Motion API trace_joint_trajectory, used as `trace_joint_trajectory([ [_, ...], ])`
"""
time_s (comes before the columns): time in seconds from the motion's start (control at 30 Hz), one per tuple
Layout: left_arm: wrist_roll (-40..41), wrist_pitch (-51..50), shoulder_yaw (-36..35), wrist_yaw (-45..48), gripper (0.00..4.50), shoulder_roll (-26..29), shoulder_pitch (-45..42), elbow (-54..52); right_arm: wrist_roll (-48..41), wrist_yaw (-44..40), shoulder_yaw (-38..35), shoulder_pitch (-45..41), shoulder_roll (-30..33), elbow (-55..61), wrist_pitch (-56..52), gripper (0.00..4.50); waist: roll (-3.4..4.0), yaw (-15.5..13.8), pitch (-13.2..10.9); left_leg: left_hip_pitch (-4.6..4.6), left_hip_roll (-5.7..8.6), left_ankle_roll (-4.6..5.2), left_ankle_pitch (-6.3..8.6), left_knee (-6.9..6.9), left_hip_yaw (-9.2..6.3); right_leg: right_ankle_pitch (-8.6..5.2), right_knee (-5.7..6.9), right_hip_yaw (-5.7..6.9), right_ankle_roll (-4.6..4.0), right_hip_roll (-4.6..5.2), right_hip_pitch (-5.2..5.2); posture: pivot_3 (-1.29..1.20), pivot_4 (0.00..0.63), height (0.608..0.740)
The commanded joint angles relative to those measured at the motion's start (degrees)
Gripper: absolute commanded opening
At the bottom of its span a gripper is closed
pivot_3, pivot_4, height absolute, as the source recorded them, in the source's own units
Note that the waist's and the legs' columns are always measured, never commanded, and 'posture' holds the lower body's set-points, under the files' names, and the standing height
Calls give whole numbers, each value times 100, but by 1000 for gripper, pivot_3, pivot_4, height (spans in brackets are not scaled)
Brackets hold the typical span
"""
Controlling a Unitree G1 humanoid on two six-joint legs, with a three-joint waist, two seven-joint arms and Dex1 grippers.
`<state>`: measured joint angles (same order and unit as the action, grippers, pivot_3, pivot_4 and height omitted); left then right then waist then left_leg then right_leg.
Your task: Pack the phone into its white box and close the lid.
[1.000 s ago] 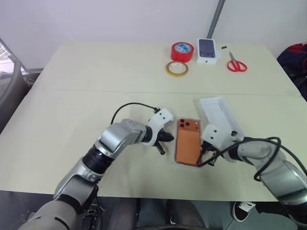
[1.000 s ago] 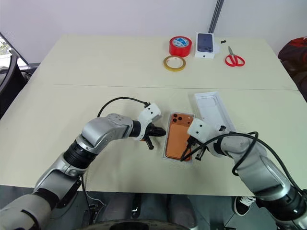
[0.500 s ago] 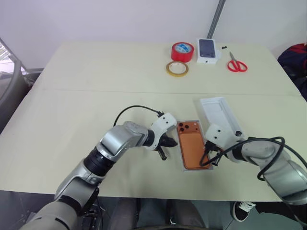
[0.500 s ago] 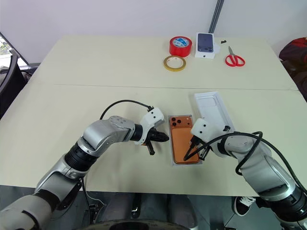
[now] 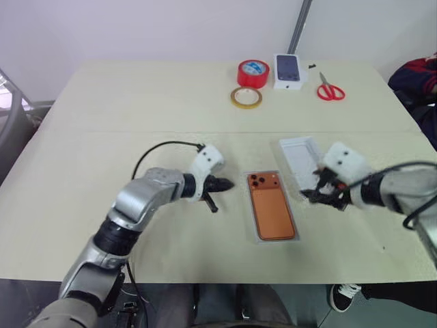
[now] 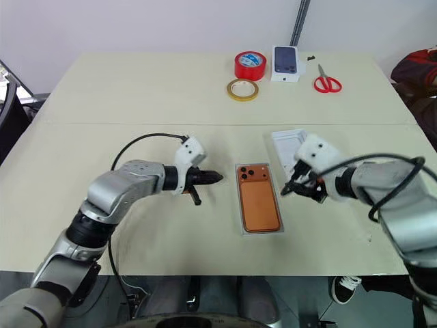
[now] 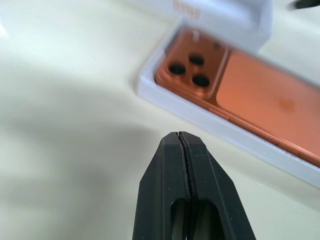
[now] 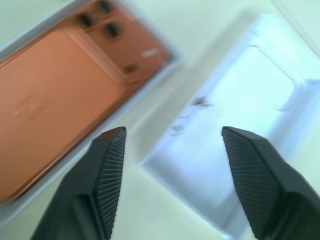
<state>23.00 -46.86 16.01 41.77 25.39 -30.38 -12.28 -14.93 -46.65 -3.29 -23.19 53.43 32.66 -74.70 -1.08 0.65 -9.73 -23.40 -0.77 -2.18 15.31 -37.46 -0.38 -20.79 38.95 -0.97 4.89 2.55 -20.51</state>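
Note:
The copper-orange phone [image 5: 272,210] lies back up inside the white box [image 7: 190,114], its camera cluster at the far end. The white lid [image 5: 299,157] lies inner face up just right of the box, on the table. My right gripper [image 5: 321,193] hovers open with nothing between its fingers. It is over the near end of the lid and the gap to the box, and touches neither. My left gripper [image 5: 229,183] is shut on nothing and points at the box's far left corner from a short way off.
At the table's far side stand a red tape roll [image 5: 253,72], a yellow tape ring [image 5: 246,98], a small white box printed with a dark phone [image 5: 289,70] and red scissors [image 5: 330,90]. The near table edge runs just below the box.
The right gripper moved off the phone, opened, and rose to the right toward the lid. The phone now lies straight in the box. The left gripper drew back to the left.

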Motion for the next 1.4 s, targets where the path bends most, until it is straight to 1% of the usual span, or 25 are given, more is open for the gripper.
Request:
trace_joint_trajectory([
  [0.03, -178, 1250, -195, 396, 0, 153, 284, -366, -69, 398, 190, -446, -284, -621, -474, 2877, 3, -7, -1, 0, 2, 0, 0, 0, 2, 0, 0, -1, 0, 3, -1, 0, 150, 740],
  [0.13, -224, 1862, -293, 728, 0, 416, 645, -551, -32, 712, 392, -817, -656, -1264, -638, 2877, 4, -3, -1, -3, 2, 0, 0, 2, 3, 0, 0, 0, 0, 5, -4, 0, 150, 740],
  [0.23, -214, 2064, -312, 923, 0, 609, 883, -661, 21, 1041, 481, -1103, -1009, -1813, -709, 2877, 7, 9, -1, -2, 2, 3, 1, 1, 5, 0, 2, -1, 0, 5, -4, 0, 150, 740],
  [0.43, -197, 2258, -258, 1094, 0, 715, 1247, -881, 157, 1443, 894, -1482, -1307, -2533, -567, 2877, 9, 11, -2, -4, 2, 7, 4, 1, 6, 0, 2, -1, 0, 5, -6, 0, 150, 740],
  [0.53, -299, 2334, -180, 1110, 0, 703, 1308, -886, 212, 1622, 971, -1678, -1421, -2834, -547, 2138, 10, 16, -1, -2, 1, 8, 4, 0, 5, 0, 6, 0, 0, 4, -6, 0, 150, 740],
  [0.6, -325, 2342, -150, 1108, 0, 694, 1315, -891, 165, 1655, 998, -1774, -1454, -2849, -626, 1209, 10, 9, -1, -2, 1, 8, 4, 0, 6, 0, 6, -1, 0, 4, -6, 0, 150, 740],
  [0.67, -349, 2353, -120, 1093, 0, 675, 1317, -887, 119, 1697, 985, -1835, -1475, -2819, -738, 102, 10, 7, -1, -4, 2, 9, 5, 0, 6, 0, 6, -1, 0, 4, -6, 0, 150, 740],
  [0.73, -360, 2351, -114, 1077, 0, 658, 1319, -891, 39, 1708, 902, -1857, -1458, -2697, -924, 40, 10, 11, -1, -4, 2, 9, 5, 0, 6, 0, 6, -1, 0, 4, -6, 0, 150, 740],
  [0.8, -355, 2344, -138, 1051, 0, 635, 1337, -907, -77, 1713, 665, -1887, -1454, -2518, -1216, 40, 10, 12, -1, -4, 1, 9, 5, 1, 6, 0, 7, -1, 0, 4, -8, 0, 150, 740],
  [0.87, -353, 2351, -199, 1004, 0, 619, 1367, -904, -298, 1675, 129, -1991, -1554, -2300, -1625, 40, 11, 11, -2, -5, 1, 9, 5, 2, 6, 0, 7, -1, 0, 4, -9, 0, 150, 740],
  [0.93, -315, 2374, -325, 944, 0, 595, 1402, -862, -673, 1708, -527, -2090, -1688, -2138, -1774, 40, 12, 15, -2, -6, 1, 9, 5, 3, 6, 0, 7, -1, 0, 4, -10, 0, 150, 740],
  [0.97, -282, 2379, -399, 912, 0, 579, 1418, -835, -960, 1773, -815, -2116, -1740, -2102, -1780, 40, 13, 13, -3, -6, 1, 9, 5, 4, 6, 0, 8, -2, 0, 4, -11, 0, 150, 740],
  [1.03, -145, 2355, -667, 808, 0, 510, 1392, -690, -2385, 2059, -1464, -2126, -1860, -2172, -1780, 40, 13, 13, -3, -7, -1, 9, 5, 4, 6, 0, 9, 0, 0, 4, -12, 0, 150, 740],
  [1.1, -38, 2287, -922, 696, 0, 438, 1314, -463, -4186, 2905, -1872, -2102, -2085, -2365, -1780, 40, 13, 22, -3, -6, -3, 10, 5, 5, 6, 0, 9, 0, 0, 3, -11, 0, 150, 740],
  [1.17, -84, 2326, -1033, 653, 0, 429, 1246, -256, -5816, 4212, -2048, -2027, -2507, -2550, -1780, 40, 13, 54, -3, -5, -5, 10, 6, 5, 8, 0, 10, 0, 0, 2, -10, 0, 150, 740],
  [1.2, -109, 2380, -1077, 649, 0, 429, 1211, -162, -7568, 5416, -1471, -1691, -2266, -2440, -947, 40, 13, 53, -3, -4, -8, 10, 6, 4, 11, 0, 11, 0, 0, -1, -10, 0, 150, 740],
  [1.23, -117, 2421, -1115, 648, 0, 432, 1171, -82, -8767, 6322, -1041, -1404, -2225, -2277, -278, 40, 11, 40, -3, -6, -8, 10, 6, 4, 11, 0, 12, 0, 0, -1, -11, 0, 150, 740],
  [1.27, -109, 2440, -1160, 652, 0, 440, 1124, -5, -9487, 7041, -721, -1129, -2417, -2025, 341, 40, 8, 40, -5, -9, -10, 14, 7, 3, 9, 0, 10, 4, 0, 0, -9, 0, 150, 740],
  [1.3, -108, 2462, -1198, 664, 0, 450, 1078, 73, -9807, 7588, -522, -905, -2753, -1759, 841, 40, 7, 52, -5, -12, -11, 19, 10, -3, 9, 0, 7, 7, 0, 0, -8, 0, 150, 740],
  [1.37, -145, 2529, -1251, 698, 0, 494, 1006, 213, -9807, 8342, -333, -584, -3503, -1261, 1497, 40, 9, 68, -6, -19, -10, 21, 11, -11, 11, 1, 8, 5, 1, 1, -12, 0, 150, 740],
  [1.4, -176, 2564, -1268, 708, 0, 526, 981, 276, -9807, 8634, -191, -411, -3755, -1015, 1756, 40, 9, 74, -6, -20, -9, 21, 11, -13, 14, 1, 13, 2, 2, 1, -17, 0, 150, 740],
])
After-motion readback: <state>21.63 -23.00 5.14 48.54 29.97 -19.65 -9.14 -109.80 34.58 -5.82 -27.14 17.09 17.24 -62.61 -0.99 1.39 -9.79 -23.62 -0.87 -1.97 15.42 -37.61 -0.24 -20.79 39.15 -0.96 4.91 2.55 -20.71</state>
